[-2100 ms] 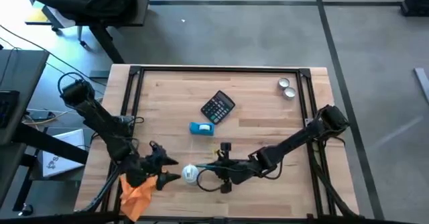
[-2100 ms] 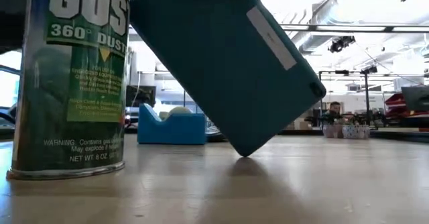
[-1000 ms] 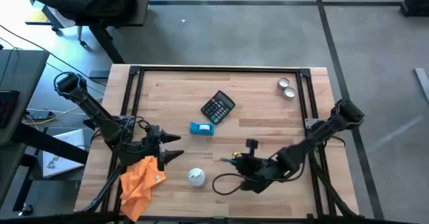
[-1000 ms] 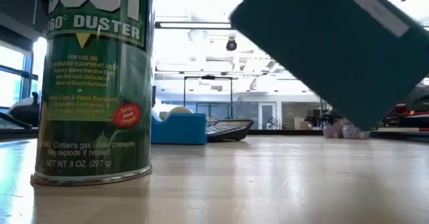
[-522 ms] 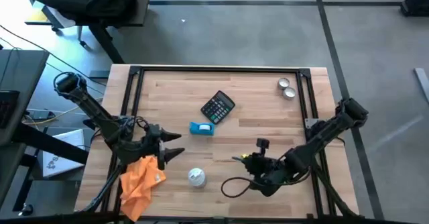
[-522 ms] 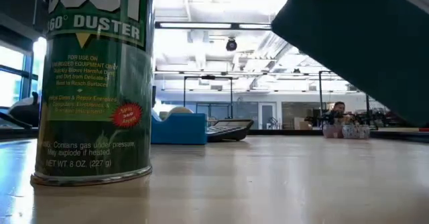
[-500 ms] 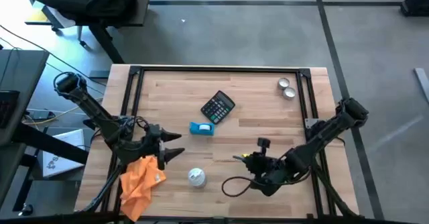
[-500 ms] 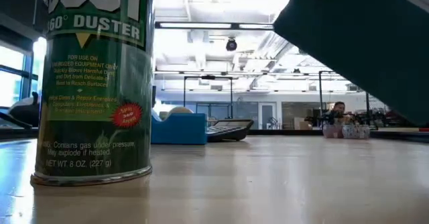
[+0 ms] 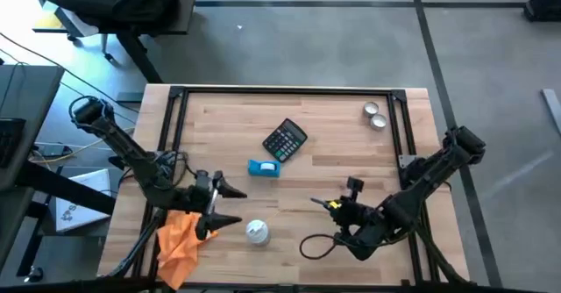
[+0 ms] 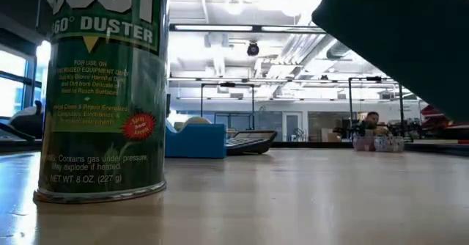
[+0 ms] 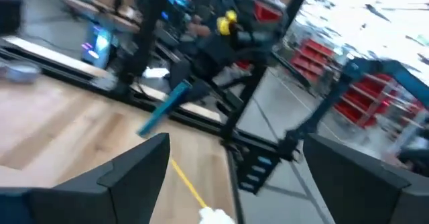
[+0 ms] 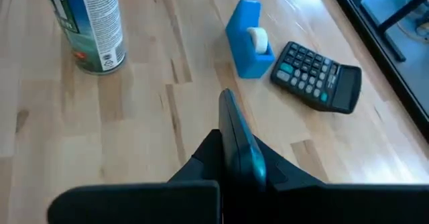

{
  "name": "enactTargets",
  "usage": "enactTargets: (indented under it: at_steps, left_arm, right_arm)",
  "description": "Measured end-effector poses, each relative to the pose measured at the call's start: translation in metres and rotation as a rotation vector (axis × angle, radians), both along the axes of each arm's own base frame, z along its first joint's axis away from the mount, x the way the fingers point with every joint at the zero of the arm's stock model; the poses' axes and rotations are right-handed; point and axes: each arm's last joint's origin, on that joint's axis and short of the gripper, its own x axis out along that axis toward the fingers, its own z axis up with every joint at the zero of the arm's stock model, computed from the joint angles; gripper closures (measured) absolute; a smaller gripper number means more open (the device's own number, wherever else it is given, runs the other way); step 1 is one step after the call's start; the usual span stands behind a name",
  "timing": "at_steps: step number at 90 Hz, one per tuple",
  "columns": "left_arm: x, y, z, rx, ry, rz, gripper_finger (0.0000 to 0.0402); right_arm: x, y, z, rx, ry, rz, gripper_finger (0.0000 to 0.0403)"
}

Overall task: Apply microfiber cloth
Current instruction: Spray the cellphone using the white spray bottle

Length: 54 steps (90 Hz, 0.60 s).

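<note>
Orange and crumpled, the microfiber cloth (image 9: 180, 239) lay at the near left corner of the wooden tabletop (image 9: 333, 135), partly over its edge. The left gripper (image 9: 226, 205) hovered just beside the cloth, toward the middle of the tabletop, and its fingers (image 11: 131, 167) were spread wide with nothing between them. A green duster can (image 10: 102, 91) (white-capped when seen from above) stood upright near this gripper, on its right side. The right gripper (image 9: 337, 207) was further right along the near edge, and its fingers were closed on a thin teal tablet (image 12: 234, 140), held on edge above the wood. Behind, around the middle of the tabletop, a blue tape dispenser (image 12: 249, 37) stood beside a black calculator (image 12: 315, 76), not touching it. Two small metal tins (image 9: 375, 115) sat at the far right corner.
</note>
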Motion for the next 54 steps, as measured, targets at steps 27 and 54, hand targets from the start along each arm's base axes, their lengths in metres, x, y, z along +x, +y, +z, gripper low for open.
enactTargets:
  at_steps: [27,54]
  left_arm:
    - [0.031,-0.006,-0.005,0.034,0.313,0.034,0.0079]
    - [0.044,-0.013,0.015,0.075,0.49,0.006,0.0079]
  right_arm:
    - [0.001,-0.001,0.001,-0.002,-0.068,-0.066,0.0402]
    - [0.007,-0.008,0.001,0.034,-0.107,-0.143,0.0402]
